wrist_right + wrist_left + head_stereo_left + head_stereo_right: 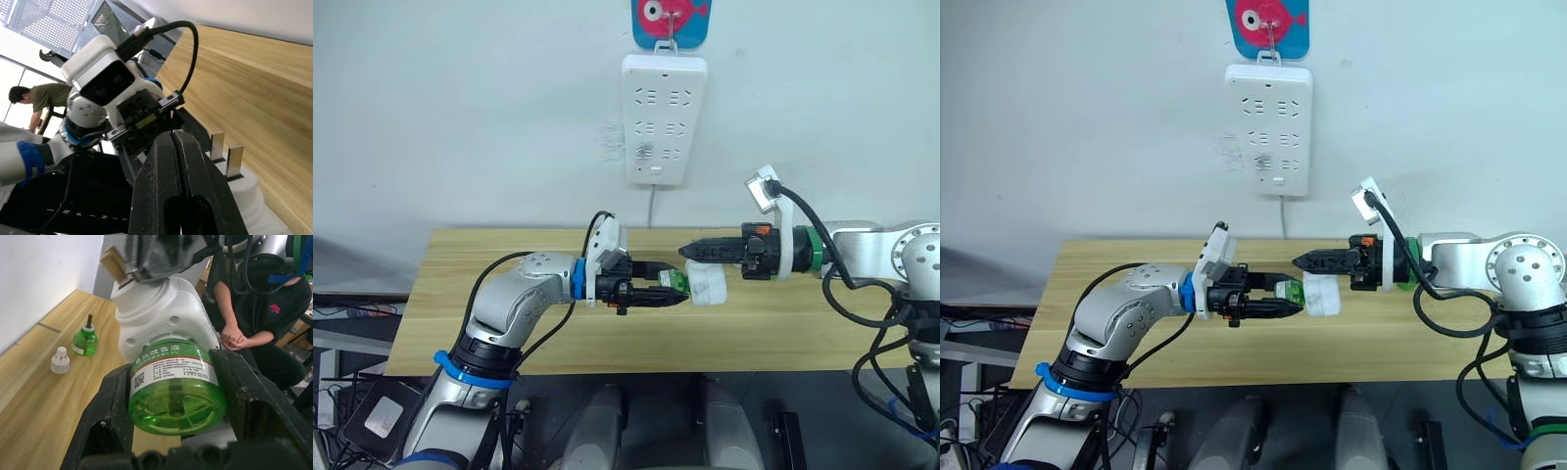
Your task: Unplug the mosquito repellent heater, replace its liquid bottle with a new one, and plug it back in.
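I am looking over the wooden table (pixel 509 294), the biggest thing here, with the white socket strip (pixel 664 119) hanging on the wall at its 12 o'clock, nothing plugged into it. Both arms are meeting above mid-table. The right gripper (pixel 697 249) is coming in from 3 o'clock; its fingers are lying pressed close together over the mosquito repellent heater (pixel 709 285), not pinching it, prongs showing beside them in the right wrist view. The left gripper (pixel 668 282), reaching from 9 o'clock, is clamping the green liquid bottle (pixel 176 384) across its body, the bottle's neck seated in the heater's underside.

I am judging the heater a light, stiff plastic shell, smooth and prone to slipping, so holding it across its broad flanks and clear of the prongs seems wise. The bottle looks like thin hard plastic holding liquid; gripping around its widest band, over the label, is giving good purchase for twisting.

Toward the table's right end, a second green bottle (pixel 85 339) with bare wick is standing upright, a small white cap (pixel 60 360) just beside it.
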Robot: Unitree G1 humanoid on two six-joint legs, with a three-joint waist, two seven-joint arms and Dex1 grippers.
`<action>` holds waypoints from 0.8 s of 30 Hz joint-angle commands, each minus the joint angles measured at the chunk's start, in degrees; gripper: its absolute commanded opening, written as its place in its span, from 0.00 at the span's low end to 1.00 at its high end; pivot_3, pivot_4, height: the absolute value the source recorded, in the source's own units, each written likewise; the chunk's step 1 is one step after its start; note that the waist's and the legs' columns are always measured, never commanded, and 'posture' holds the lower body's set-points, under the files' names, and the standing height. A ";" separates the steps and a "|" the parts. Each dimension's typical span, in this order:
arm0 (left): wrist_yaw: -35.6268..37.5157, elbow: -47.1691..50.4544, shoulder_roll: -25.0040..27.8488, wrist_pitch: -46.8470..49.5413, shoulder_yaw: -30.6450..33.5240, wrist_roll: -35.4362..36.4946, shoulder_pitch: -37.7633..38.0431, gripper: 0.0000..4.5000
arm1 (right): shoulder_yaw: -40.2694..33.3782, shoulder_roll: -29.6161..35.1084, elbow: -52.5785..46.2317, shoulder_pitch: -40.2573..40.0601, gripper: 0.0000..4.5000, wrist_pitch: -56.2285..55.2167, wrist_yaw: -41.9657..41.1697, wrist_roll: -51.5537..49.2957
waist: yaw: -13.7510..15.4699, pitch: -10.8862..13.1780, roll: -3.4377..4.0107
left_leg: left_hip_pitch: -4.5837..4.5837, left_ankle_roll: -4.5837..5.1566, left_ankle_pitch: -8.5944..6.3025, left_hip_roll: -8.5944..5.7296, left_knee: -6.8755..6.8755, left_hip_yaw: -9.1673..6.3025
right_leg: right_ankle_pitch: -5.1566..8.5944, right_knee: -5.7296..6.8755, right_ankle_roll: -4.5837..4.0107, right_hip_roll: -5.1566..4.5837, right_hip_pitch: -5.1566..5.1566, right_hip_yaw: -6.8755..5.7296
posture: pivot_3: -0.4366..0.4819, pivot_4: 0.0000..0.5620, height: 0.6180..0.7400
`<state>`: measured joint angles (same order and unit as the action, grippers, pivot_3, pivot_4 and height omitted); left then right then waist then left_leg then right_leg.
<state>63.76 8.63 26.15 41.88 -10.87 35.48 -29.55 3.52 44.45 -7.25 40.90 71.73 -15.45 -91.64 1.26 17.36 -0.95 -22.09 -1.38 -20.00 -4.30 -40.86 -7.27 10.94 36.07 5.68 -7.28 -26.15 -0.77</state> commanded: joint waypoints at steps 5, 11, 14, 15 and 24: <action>3.04 3.31 -1.86 -2.08 -0.04 2.71 -1.54 0.50 | -1.48 -0.03 0.36 -1.11 0.01 1.84 -0.60 6.01 | 0.00 0.00 0.00 | 0.00 0.00 0.00 -0.01 0.00 -0.05 | 0.00 0.00 0.00 0.00 0.00 0.01 | 0.54 0.49 1.00; 3.39 2.33 -2.05 -2.42 0.06 2.18 -1.87 0.50 | -3.58 -0.18 -0.49 -1.36 0.01 2.66 -1.58 5.90 | 0.01 0.00 0.00 | 0.00 0.00 0.00 -0.01 0.00 -0.03 | 0.00 0.00 0.00 0.00 0.00 0.01 | 0.54 0.49 1.00; 3.51 1.67 -1.52 -2.91 0.40 1.58 -1.23 0.50 | -7.99 1.14 -1.04 -1.37 0.01 2.48 -3.54 -3.28 | 0.02 0.00 0.00 | 0.00 0.00 0.00 -0.01 0.00 -0.03 | 0.00 0.00 0.00 0.00 0.00 0.01 | 0.54 0.49 1.00; 3.59 1.19 -1.30 -3.06 0.66 1.43 -1.09 0.50 | -9.16 1.99 -0.79 -1.16 0.01 2.42 -3.64 -6.88 | 0.06 0.00 0.00 | 0.00 0.00 0.00 -0.01 0.00 -0.04 | 0.00 0.00 0.00 0.00 0.00 0.00 | 0.54 0.49 1.00; 4.93 -1.19 0.47 -4.34 1.90 1.21 -2.02 0.50 | -16.21 13.33 -9.43 -10.79 0.60 1.06 -13.75 1.78 | 0.07 -0.02 -0.01 | -0.01 0.00 0.00 -0.01 0.00 0.08 | 0.00 -0.01 0.00 0.01 0.03 0.01 | 0.52 0.47 1.00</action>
<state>67.96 6.31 26.60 38.36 -10.33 35.61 -30.45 -10.13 56.30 -14.94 31.34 74.14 -26.50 -92.66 1.34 17.34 -0.97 -22.10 -1.38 -20.00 -4.33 -40.86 -7.17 10.93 36.08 5.69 -7.28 -26.12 -0.75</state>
